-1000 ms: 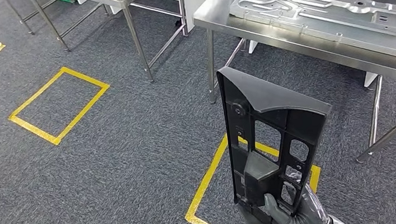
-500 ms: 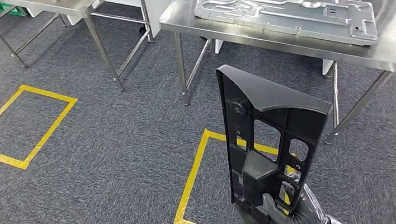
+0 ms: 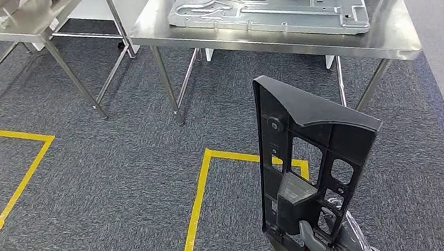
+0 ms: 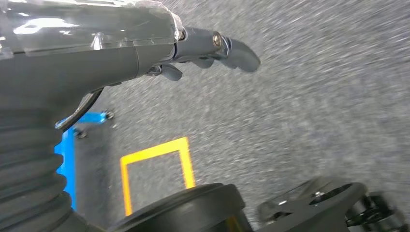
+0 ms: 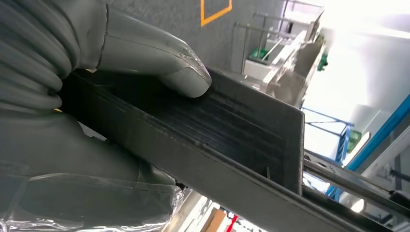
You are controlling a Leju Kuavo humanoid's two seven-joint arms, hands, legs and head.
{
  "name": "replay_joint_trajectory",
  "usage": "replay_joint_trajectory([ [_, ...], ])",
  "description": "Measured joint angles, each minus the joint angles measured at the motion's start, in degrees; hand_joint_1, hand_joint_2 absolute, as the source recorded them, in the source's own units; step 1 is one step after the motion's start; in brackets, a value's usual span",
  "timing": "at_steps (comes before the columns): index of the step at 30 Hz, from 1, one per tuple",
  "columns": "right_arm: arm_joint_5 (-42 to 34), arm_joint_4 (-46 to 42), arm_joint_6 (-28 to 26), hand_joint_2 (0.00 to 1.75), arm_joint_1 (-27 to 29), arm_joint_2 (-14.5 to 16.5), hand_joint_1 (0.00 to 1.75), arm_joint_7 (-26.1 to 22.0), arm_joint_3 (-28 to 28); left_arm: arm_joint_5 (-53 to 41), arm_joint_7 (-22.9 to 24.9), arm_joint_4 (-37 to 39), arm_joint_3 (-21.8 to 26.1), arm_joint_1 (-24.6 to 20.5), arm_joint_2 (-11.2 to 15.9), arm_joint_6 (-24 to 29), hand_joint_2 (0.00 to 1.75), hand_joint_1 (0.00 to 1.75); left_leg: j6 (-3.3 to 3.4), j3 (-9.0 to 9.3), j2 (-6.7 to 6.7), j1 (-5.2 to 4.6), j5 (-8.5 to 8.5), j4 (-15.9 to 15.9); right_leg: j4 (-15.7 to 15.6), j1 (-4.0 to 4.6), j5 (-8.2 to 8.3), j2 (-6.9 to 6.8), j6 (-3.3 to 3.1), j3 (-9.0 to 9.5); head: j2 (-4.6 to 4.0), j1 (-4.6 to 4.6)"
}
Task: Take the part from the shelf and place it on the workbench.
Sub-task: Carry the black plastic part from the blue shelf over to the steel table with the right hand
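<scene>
Left to right: left robot hand (image 4: 212, 48), fingers open, holding nothing, hangs over grey carpet with yellow floor squares (image 3: 241, 208). Right robot hand (image 3: 321, 247) grips the black part (image 3: 312, 165) upright by its lower end; top-heavy, it may tilt or clip the desk (image 3: 399, 42) edge, whose metal panel (image 3: 269, 6) crowds free space.

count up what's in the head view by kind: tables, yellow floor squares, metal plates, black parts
steel tables: 2, the workbench and a second table
yellow tape squares: 2, one and another
grey metal plates: 1
black plastic parts: 1, held by the right hand
total: 6
</scene>
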Motion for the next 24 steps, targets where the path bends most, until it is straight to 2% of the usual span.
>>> replay_joint_trajectory([
  [1, 0.0, -0.01, -0.05, 1.75, 0.1, -0.03, 1.75, -0.01, 0.09, 0.04, -0.11, -0.01, 0.01, -0.23, 0.0, 0.03, 1.75, 0.0, -0.03, -1.66, -0.3, 0.0, -0.91, 3.33, 0.02, 0.06, -0.03, 0.61, -0.1, 0.08, 0.0, 0.0],
  [2, 0.01, 0.0, -0.09, 1.75, 0.21, -0.05, 1.75, 0.02, 0.18, 0.08, -0.19, -0.01, 0.01, -0.39, 0.0, 0.04, 1.75, 0.0, 0.02, -2.53, -0.42, 0.0, -0.67, 4.84, 0.04, 0.1, -0.07, 1.31, -0.14, 0.2, 0.0, 0.0],
  [3, 0.02, 0.0, -0.13, 1.75, 0.29, -0.05, 1.75, 0.05, 0.29, 0.11, -0.19, -0.01, 0.01, -0.45, 0.0, 0.05, 1.75, 0.0, 0.17, -2.38, -0.56, 0.0, 0.78, 4.05, 0.06, 0.14, -0.11, 2.08, -0.14, 0.36, 0.0, 0.0],
  [4, 0.03, -0.01, -0.16, 1.75, 0.34, -0.05, 1.75, 0.09, 0.4, 0.08, -0.16, -0.01, 0.01, -0.38, 0.0, 0.05, 1.75, 0.0, 0.4, -1.37, -0.91, 0.0, 3.13, 1.17, 0.1, 0.15, -0.15, 2.89, -0.1, 0.53, 0.0, 0.0],
  [6, 0.04, 0.0, -0.24, 1.75, 0.35, -0.05, 1.75, 0.14, 0.56, 0.0, -0.11, 0.01, 0.01, -0.08, 0.04, 0.05, 1.75, 0.0, 1.11, 1.15, -3.32, 0.03, 7.26, -6.23, 0.31, 0.16, -0.19, 4.38, 0.12, 0.47, 0.0, 0.0],
  [7, 0.04, 0.0, -0.29, 1.75, 0.35, -0.05, 1.75, 0.16, 0.6, -0.04, -0.13, 0.01, 0.01, 0.03, 0.05, 0.04, 1.75, 0.0, 1.4, 1.94, -4.49, 0.05, 8.09, -8.91, 0.49, 0.11, -0.1, 5.02, 0.4, 0.13, 0.0, 0.0],
  [8, 0.05, 0.01, -0.34, 1.75, 0.41, -0.05, 1.75, 0.2, 0.62, -0.03, -0.17, 0.01, 0.01, 0.05, 0.06, 0.03, 1.75, 0.0, 1.66, 2.21, -5.32, -0.03, 8.19, -10.24, 0.56, -0.02, 0.09, 5.58, 0.77, -0.31, 0.0, 0.0],
  [10, 0.09, -0.02, -0.43, 1.75, 0.56, -0.02, 1.75, 0.28, 0.64, -0.07, -0.2, 0.01, 0.01, -0.06, -0.02, 0.01, 1.75, 0.0, 2.15, 2.38, -4.9, -0.09, 8.12, -11.18, 0.44, -0.25, 0.56, 6.52, 1.65, -0.92, 0.0, 0.0],
  [11, 0.22, -0.05, -0.49, 1.75, 0.65, 0.03, 1.75, 0.33, 0.66, -0.08, -0.2, 0.01, 0.01, -0.11, -0.07, 0.04, 1.75, 0.0, 2.49, 2.55, -4.42, -0.03, 8.38, -11.53, 0.52, -0.23, 0.49, 6.03, 1.97, -1.05, 0.0, 0.01],
  [13, 0.87, -0.1, -0.61, 1.75, 0.48, 0.12, 1.75, 0.56, 0.69, -0.1, -0.17, 0.01, 0.02, -0.03, -0.15, 0.17, 1.75, 0.0, 3.08, 2.94, -3.35, 0.33, 8.82, -12.24, 3.3, -0.01, -1.36, 3.51, 2.36, -2.3, 0.0, 0.02],
  [14, 1.33, -0.1, -0.65, 1.75, 0.36, 0.15, 1.75, 0.73, 0.7, -0.09, -0.17, 0.01, 0.02, 0.05, -0.14, 0.25, 1.75, 0.0, 3.23, 3.02, -2.83, 0.31, 8.87, -12.36, 6.44, -0.07, -3.1, 1.96, 2.52, -3.74, 0.0, 0.02],
  [15, 1.81, -0.08, -0.67, 1.75, 0.22, 0.17, 1.75, 0.9, 0.74, -0.07, -0.17, 0.01, 0.03, 0.13, -0.12, 0.31, 1.75, 0.0, 3.31, 2.99, -2.38, 0.28, 8.74, -12.38, 10.37, -0.2, -4.9, 1.07, 2.7, -5.6, 0.0, 0.02],
  [16, 2.23, -0.04, -0.67, 1.75, 0.15, 0.19, 1.75, 1.05, 0.8, -0.05, -0.19, 0.01, 0.04, 0.18, -0.11, 0.37, 1.75, 0.0, 3.31, 2.98, -2.02, 0.25, 8.57, -12.37, 13.84, -0.39, -6.05, 0.62, 2.91, -7.28, 0.0, 0.02],
  [17, 2.62, -0.01, -0.67, 1.75, 0.14, 0.21, 1.75, 1.19, 0.88, -0.05, -0.22, 0.01, 0.04, 0.22, -0.1, 0.45, 1.75, 0.0, 3.25, 3.05, -1.73, 0.25, 8.35, -12.37, 15.81, -0.59, -6.2, 0.37, 3.11, -8.19, 0.0, 0.02],
  [18, 2.94, 0.03, -0.68, 1.75, 0.12, 0.21, 1.75, 1.31, 0.98, -0.05, -0.25, 0.01, 0.05, 0.25, -0.09, 0.56, 1.75, 0.0, 3.15, 3.19, -1.5, 0.28, 8.08, -12.37, 15.55, -0.78, -5.25, 0.24, 3.27, -7.97, 0.0, 0.02],
  [19, 3.14, 0.04, -0.69, 1.75, 0.1, 0.21, 1.75, 1.4, 1.06, -0.05, -0.27, 0.01, 0.05, 0.28, -0.09, 0.69, 1.75, 0.0, 2.99, 3.48, -1.33, 0.33, 7.85, -12.37, 12.95, -0.95, -3.45, 0.12, 3.39, -6.51, 0.0, 0.02],
  [20, 3.26, 0.05, -0.7, 1.75, 0.07, 0.21, 1.75, 1.46, 1.11, -0.05, -0.29, 0.01, 0.06, 0.3, -0.09, 0.81, 1.75, 0.0, 2.79, 3.88, -1.14, 0.39, 7.57, -12.36, 8.83, -1.09, -1.5, -0.04, 3.45, -4.22, 0.0, 0.02],
  [21, 3.31, 0.06, -0.71, 1.75, -0.03, 0.21, 1.75, 1.5, 1.15, -0.06, -0.29, 0.01, 0.07, 0.32, -0.08, 0.93, 1.75, 0.0, 2.51, 4.23, -0.98, 0.34, 7.25, -12.34, 4.87, -1.03, -0.47, -0.21, 3.41, -2.01, 0.0, 0.02],
  [22, 3.31, 0.07, -0.72, 1.75, -0.13, 0.21, 1.75, 1.51, 1.19, -0.07, -0.3, 0.01, 0.09, 0.35, -0.08, 1.01, 1.75, 0.0, 2.17, 4.53, -0.87, 0.29, 6.94, -12.35, 1.95, -0.92, -0.01, -0.3, 3.19, -0.38, 0.0, 0.02],
  [23, 3.32, 0.08, -0.73, 1.75, -0.21, 0.21, 1.75, 1.52, 1.21, -0.08, -0.31, 0.01, 0.11, 0.38, -0.07, 1.07, 1.75, 0.0, 1.81, 4.74, -0.78, 0.23, 6.66, -12.38, 0.38, -0.74, -0.21, -0.35, 2.87, 0.5, 0.0, 0.02],
  [24, 3.32, 0.1, -0.74, 1.75, -0.26, 0.21, 1.75, 1.52, 1.25, -0.08, -0.33, 0.01, 0.13, 0.4, -0.07, 1.12, 1.75, 0.0, 1.44, 4.89, -0.72, 0.15, 6.44, -12.48, 0.13, -0.49, -0.8, -0.32, 2.45, 0.67, 0.0, 0.02],
])
